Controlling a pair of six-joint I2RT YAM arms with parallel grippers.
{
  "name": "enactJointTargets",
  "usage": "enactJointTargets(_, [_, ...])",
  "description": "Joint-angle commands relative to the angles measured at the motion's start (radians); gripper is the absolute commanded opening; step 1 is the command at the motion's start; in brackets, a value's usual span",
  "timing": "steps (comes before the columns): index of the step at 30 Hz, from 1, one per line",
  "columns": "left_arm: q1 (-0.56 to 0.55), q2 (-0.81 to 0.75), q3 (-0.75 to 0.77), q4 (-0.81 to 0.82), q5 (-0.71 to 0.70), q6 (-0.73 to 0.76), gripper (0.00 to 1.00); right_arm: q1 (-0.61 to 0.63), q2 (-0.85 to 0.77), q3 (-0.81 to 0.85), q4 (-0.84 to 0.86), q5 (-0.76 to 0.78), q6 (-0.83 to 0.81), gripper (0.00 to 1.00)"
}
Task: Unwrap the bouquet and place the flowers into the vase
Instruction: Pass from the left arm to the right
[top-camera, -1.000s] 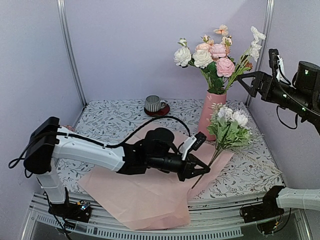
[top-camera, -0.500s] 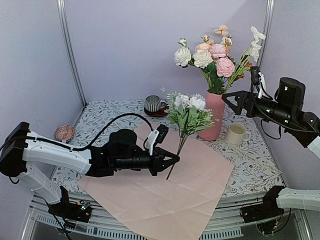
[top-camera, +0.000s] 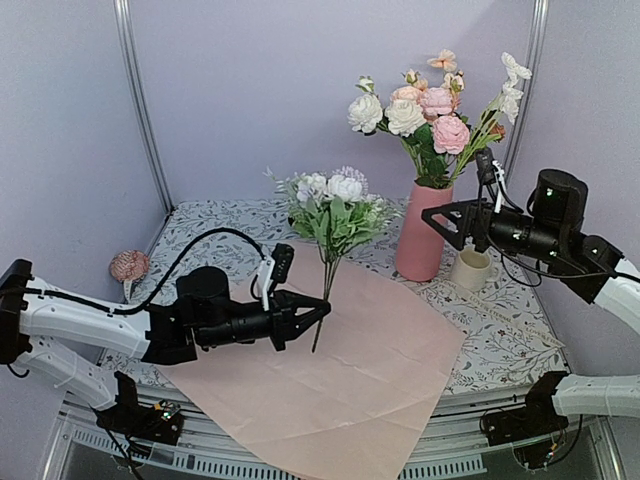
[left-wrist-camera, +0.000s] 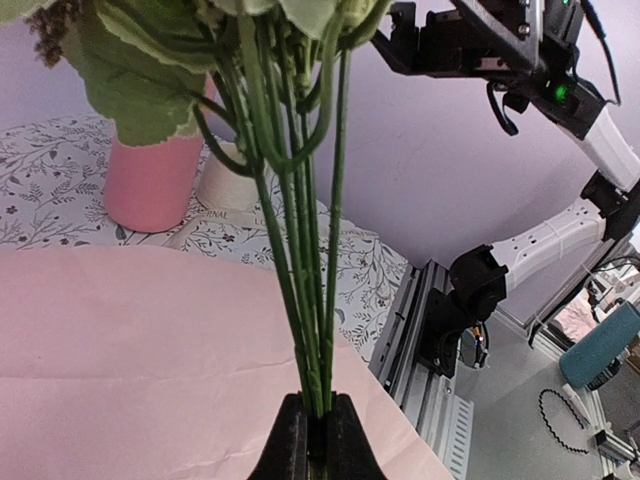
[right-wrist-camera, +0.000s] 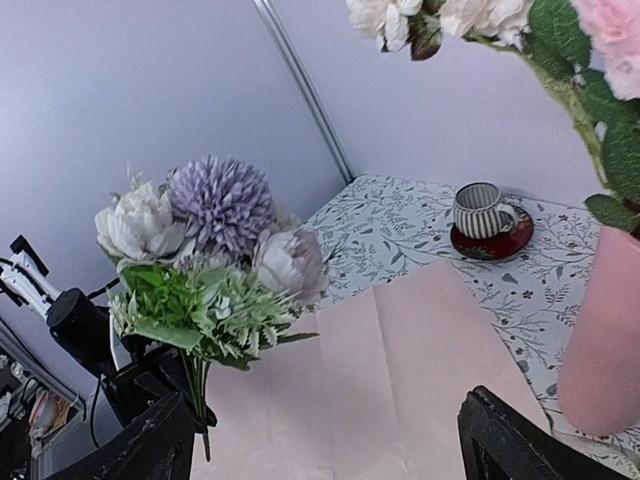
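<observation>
My left gripper (top-camera: 313, 318) is shut on the lower green stems (left-wrist-camera: 300, 250) of a small bunch of flowers (top-camera: 335, 205) with white and lilac heads, held upright above the paper. The bouquet's pale pink paper (top-camera: 340, 390) lies spread flat on the table. The tall pink vase (top-camera: 420, 240) stands at the back right and holds several peach, white and pink flowers (top-camera: 430, 105). My right gripper (top-camera: 455, 222) hangs open beside the vase's right side, nothing between its fingers. In the right wrist view the held bunch (right-wrist-camera: 210, 250) is at the left and the vase (right-wrist-camera: 605, 340) at the right edge.
A cream mug (top-camera: 472, 268) stands just right of the vase, under my right gripper. A striped cup on a red saucer (right-wrist-camera: 480, 210) sits at the back of the table. A small pink round object (top-camera: 128, 265) lies at the far left.
My left gripper has carried the bunch leftward, away from the vase, and turned it upright. My right gripper has come down and left, to beside the vase.
</observation>
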Motion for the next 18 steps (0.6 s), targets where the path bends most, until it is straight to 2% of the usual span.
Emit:
enactJointTargets(1, [0.010,-0.024,-0.018,0.098,-0.028,0.006,0.00,0.084,0.019,-0.063,0.145,-0.047,-0.014,0.91])
enactJointTargets(9, [0.017,-0.024,-0.031,0.170,-0.003,0.011,0.00,0.214,0.116,-0.146,0.409,-0.132,0.024,0.71])
enactJointTargets(18, [0.017,-0.049,-0.066,0.250,0.008,0.032,0.00,0.327,0.206,-0.179,0.570,-0.099,0.055,0.68])
